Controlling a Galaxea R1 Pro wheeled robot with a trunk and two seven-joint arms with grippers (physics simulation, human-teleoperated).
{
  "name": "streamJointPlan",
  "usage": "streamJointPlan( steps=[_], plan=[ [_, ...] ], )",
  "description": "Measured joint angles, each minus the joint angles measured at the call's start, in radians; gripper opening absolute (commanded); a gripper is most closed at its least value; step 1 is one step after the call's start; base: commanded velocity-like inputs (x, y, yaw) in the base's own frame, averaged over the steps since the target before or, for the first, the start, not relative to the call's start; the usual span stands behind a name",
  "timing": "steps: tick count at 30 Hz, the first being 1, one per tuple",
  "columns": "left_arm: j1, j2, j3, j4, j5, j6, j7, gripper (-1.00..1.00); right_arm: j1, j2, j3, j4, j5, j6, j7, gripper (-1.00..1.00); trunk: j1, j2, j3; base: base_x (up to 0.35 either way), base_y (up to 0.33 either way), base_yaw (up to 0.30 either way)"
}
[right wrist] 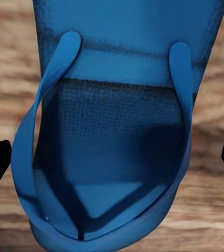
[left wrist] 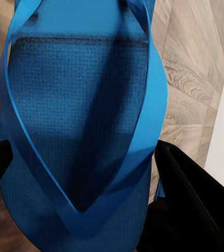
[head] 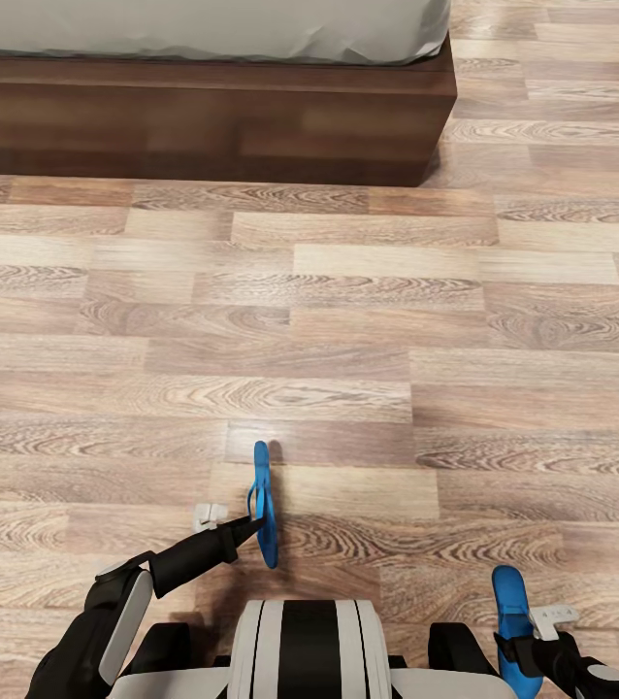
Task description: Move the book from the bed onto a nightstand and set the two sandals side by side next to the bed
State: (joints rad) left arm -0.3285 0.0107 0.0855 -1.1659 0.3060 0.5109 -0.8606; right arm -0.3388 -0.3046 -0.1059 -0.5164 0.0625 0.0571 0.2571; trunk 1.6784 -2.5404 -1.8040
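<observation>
Each gripper, left (head: 251,524) and right (head: 533,646), pinches one blue sandal (head: 265,505) (head: 510,621) clear of the wood-plank floor (head: 348,320), well short of the bed (head: 203,107); both placements evidently remain, the book's status unseen.

I am looking down on a plank floor (head: 348,291) of light wood, its boards running across my view in mixed pale and brownish tones with swirling grain. A soft glare is lying on the boards near the middle (the light is even, with no hard shadows). Ahead, a dark-brown bed frame (head: 203,121) is carrying a pale-grey mattress (head: 203,29).
</observation>
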Motion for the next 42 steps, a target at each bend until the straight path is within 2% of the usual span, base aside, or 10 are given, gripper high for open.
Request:
streamJointPlan(
  steps=[3,4,21,42],
  plan=[
    [0.000,0.000,0.000,0.000,0.000,0.000,0.000,-1.00,0.000,0.000,0.000,0.000,0.000,0.000,0.000,1.00,0.000,0.000,0.000,0.000,0.000,0.000],
    [0.000,0.000,0.000,0.000,-0.001,0.000,0.000,-1.00,0.000,0.000,0.000,0.000,0.000,0.000,0.000,-1.00,0.000,0.000,0.000,0.000,0.000,0.000],
    [0.001,0.000,0.000,0.000,0.001,0.000,0.000,-1.00,0.000,0.000,-0.001,0.000,0.003,0.000,0.000,-1.00,0.000,0.000,0.000,0.000,0.000,0.000],
    [0.000,0.000,-0.001,-0.001,0.001,0.003,0.000,-1.00,0.000,0.000,0.000,0.000,-0.001,0.000,0.002,-1.00,-0.009,0.005,0.081,0.000,0.000,0.000]
  ],
)
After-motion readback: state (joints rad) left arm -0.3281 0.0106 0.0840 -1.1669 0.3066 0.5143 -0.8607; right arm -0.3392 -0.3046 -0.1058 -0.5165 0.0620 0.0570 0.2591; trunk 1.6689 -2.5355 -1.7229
